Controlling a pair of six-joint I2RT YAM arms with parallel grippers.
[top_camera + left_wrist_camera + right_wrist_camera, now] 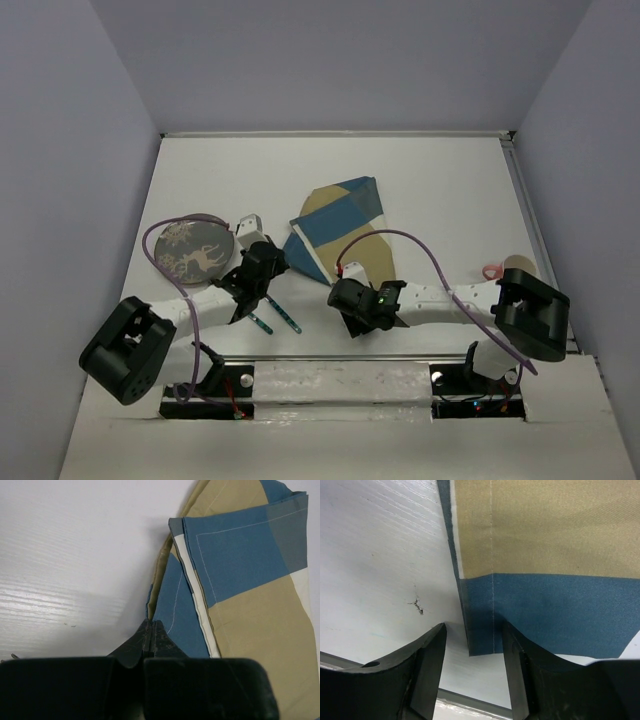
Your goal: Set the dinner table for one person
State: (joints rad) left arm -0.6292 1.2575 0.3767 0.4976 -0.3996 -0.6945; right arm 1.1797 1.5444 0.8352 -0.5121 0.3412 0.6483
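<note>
White dinner table [430, 180] between lilac walls [60, 150]: left jaws pinch the placemat [345, 210], right jaws open.

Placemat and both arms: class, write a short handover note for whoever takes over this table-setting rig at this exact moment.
Left gripper: fingers shut on a blue corner of the placemat.
Right gripper: fingers open, astride another corner, not gripping.
Things: the placemat lies folded over itself mid dinner table, with the patterned plate to its left and two teal-handled utensils by the left arm.
Done: nothing laid out yet.
Left: probably close the right fingers, spread the placemat flat, then place the plate and utensils.
</note>
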